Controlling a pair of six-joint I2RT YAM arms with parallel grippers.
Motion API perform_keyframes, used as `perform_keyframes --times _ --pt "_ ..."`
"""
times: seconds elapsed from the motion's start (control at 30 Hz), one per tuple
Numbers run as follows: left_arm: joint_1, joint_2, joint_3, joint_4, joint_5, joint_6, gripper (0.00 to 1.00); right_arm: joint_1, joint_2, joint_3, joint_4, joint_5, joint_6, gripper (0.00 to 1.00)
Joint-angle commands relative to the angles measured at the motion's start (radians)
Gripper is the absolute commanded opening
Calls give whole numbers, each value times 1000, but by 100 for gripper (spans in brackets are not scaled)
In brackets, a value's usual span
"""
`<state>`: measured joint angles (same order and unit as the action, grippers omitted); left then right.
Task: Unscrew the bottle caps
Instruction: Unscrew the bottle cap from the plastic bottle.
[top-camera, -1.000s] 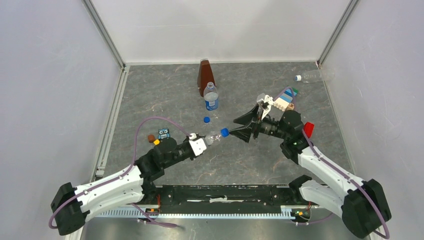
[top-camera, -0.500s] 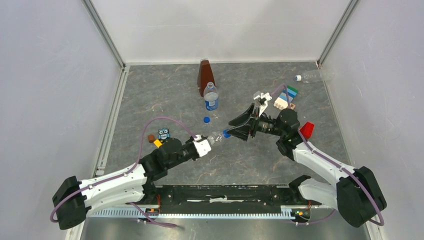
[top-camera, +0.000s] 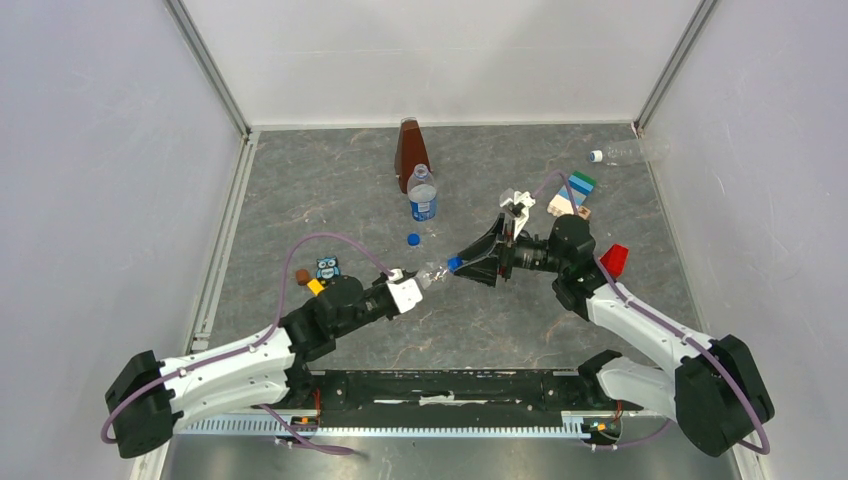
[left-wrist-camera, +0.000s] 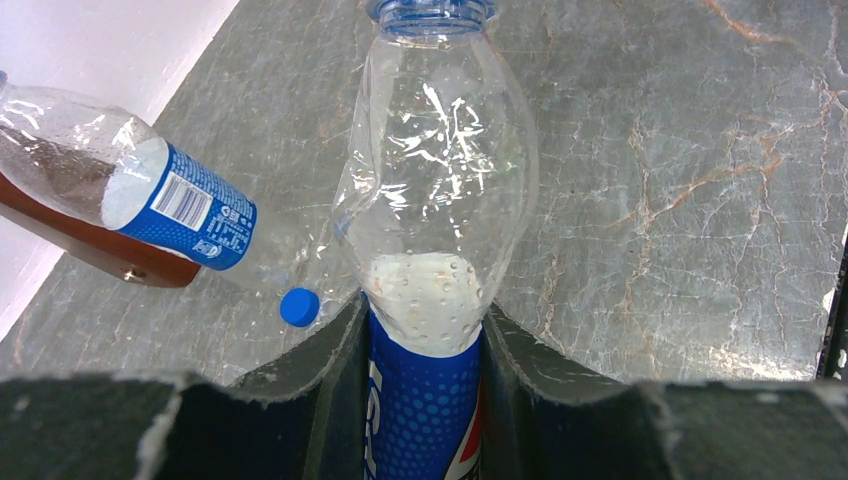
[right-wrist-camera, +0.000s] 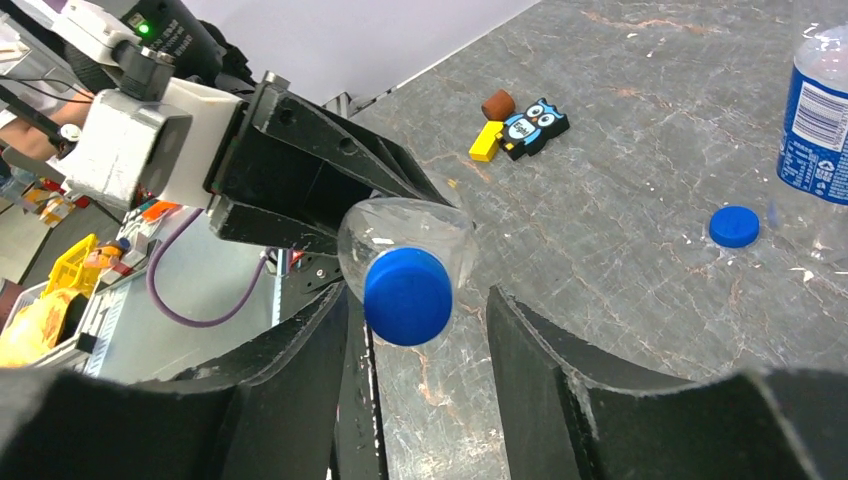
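Note:
My left gripper (top-camera: 408, 291) is shut on a clear bottle (top-camera: 428, 273) with a blue label (left-wrist-camera: 425, 400), held off the table with its neck pointing right. Its blue cap (top-camera: 453, 264) is on. My right gripper (top-camera: 468, 262) is open, one jaw on each side of this cap (right-wrist-camera: 407, 296), which sits nearer the left finger (right-wrist-camera: 320, 350). A second labelled bottle (top-camera: 423, 195) stands at mid-table, and a loose blue cap (top-camera: 413, 239) lies in front of it. A small unlabelled bottle (top-camera: 630, 152) with a white cap (top-camera: 596, 156) lies at the far right.
A brown pyramid-shaped object (top-camera: 409, 148) stands behind the standing bottle. An owl toy (top-camera: 328, 268) and small orange and yellow blocks (top-camera: 308, 280) lie at the left. Stacked toy blocks (top-camera: 570, 195) and a red piece (top-camera: 614, 258) lie near the right arm. Walls enclose three sides.
My right gripper has moved left and turned, so the held bottle's cap now sits between its open jaws. The left arm has shifted the bottle slightly.

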<state>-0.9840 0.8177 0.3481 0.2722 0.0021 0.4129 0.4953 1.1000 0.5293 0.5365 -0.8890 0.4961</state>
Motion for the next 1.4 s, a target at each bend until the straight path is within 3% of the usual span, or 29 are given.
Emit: perform_keyframes --times 0.0,0.23,0.37,0.43,0.77,0.83,0.9,1.1,1.37 --pt "-5 18 39 63 32 32 2 0 -26 25 57 -32 -15 57" --pt "-5 29 45 64 37 28 2 0 -18 21 77 -41 -4 43" --pt "-5 26 37 64 28 26 2 0 -17 17 68 -49 -18 55" --pt "-5 16 35 64 30 25 2 0 -16 19 59 -42 -26 55" --pt "-5 -31 10 63 19 20 2 0 -4 17 58 -51 -36 45" --pt "-5 -30 9 64 22 20 2 0 -8 14 61 -50 -38 38" --pt "-5 -24 11 64 26 17 2 0 -15 9 67 -54 -42 23" --pt "-5 -17 16 60 56 11 2 0 -41 -8 68 -71 -96 3" --pt "-4 -111 79 -1 318 -115 2 2 -121 -83 62 -158 -271 0"
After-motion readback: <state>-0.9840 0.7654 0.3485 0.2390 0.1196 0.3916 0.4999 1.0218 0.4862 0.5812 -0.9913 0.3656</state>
